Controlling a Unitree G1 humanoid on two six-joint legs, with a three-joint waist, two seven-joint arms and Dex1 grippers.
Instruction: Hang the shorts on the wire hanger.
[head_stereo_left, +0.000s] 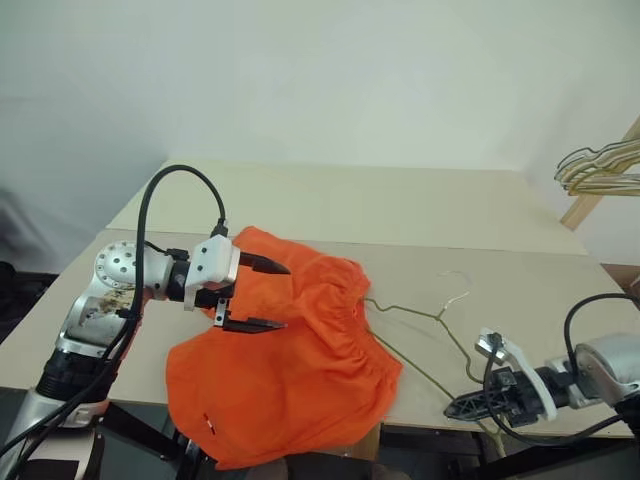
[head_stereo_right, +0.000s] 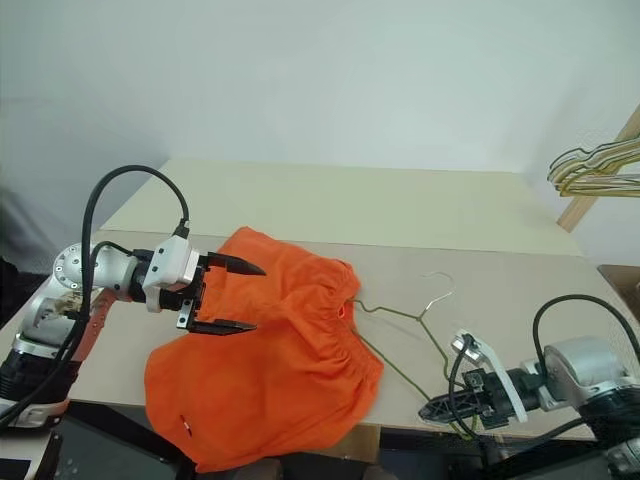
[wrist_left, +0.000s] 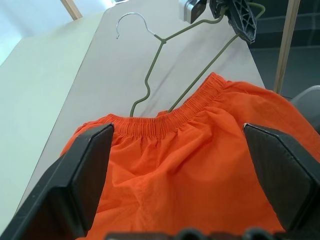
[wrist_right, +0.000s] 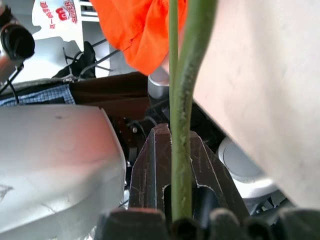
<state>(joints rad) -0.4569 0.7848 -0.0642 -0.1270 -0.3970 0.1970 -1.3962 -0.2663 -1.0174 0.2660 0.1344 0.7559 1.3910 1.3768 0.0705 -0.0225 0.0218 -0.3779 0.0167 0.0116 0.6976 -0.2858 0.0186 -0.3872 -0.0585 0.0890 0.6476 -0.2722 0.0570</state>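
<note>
The left gripper (head_stereo_left: 262, 296) points sideways with its fingers spread wide just above the bright orange fabric shorts (head_stereo_left: 290, 365) on the table, while the right gripper (head_stereo_left: 462, 406), reaching toward it, pinches the thin olive-gold wire hanger (head_stereo_left: 425, 345) beside the shorts.

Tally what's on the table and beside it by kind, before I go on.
Bright orange fabric shorts: 1
Single thin olive-gold wire hanger on the table: 1
Bunch of pale wire hangers on the wooden rack at the right edge: 1 bunch, too crowded to count singly
Total: 2 single items plus 1 bunch
</note>
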